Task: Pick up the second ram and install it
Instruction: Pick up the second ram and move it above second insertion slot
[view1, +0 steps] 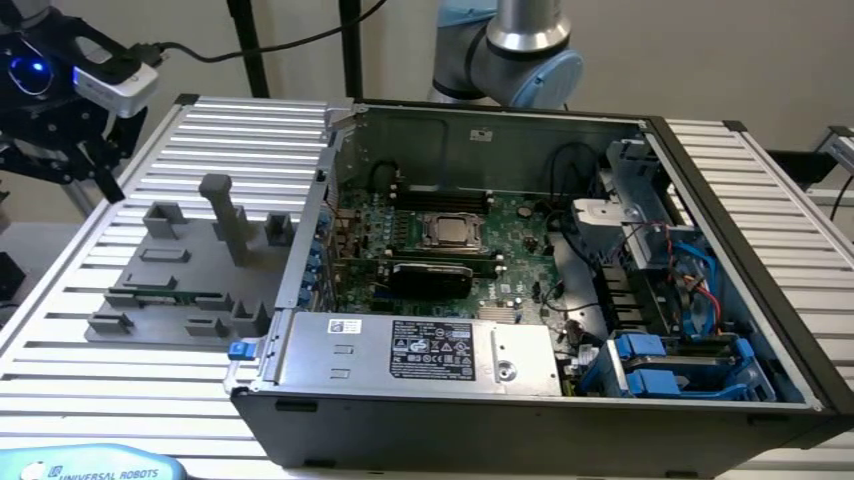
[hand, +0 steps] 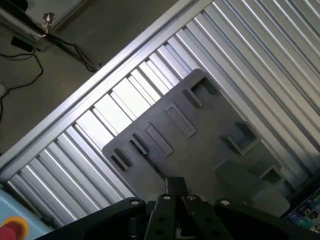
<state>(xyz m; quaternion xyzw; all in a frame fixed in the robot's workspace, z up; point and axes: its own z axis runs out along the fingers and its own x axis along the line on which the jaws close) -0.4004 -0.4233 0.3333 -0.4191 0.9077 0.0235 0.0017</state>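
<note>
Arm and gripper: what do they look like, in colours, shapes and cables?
The arm has a silvery metal tube and pale blue-grey joint housings. The gripper is black and angular, with small silver screw heads. In the exterior view a blue light glows on the wrist, beside a light grey box with a black cable.

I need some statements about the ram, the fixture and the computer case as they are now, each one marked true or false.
1. The second ram lies in the grey fixture. True.
2. The gripper holds the second ram. False: the second ram lies in the fixture, apart from the gripper.
3. The computer case is closed. False: it is open and the motherboard shows.
4. The fixture is at the exterior view's left of the case. True.
</note>
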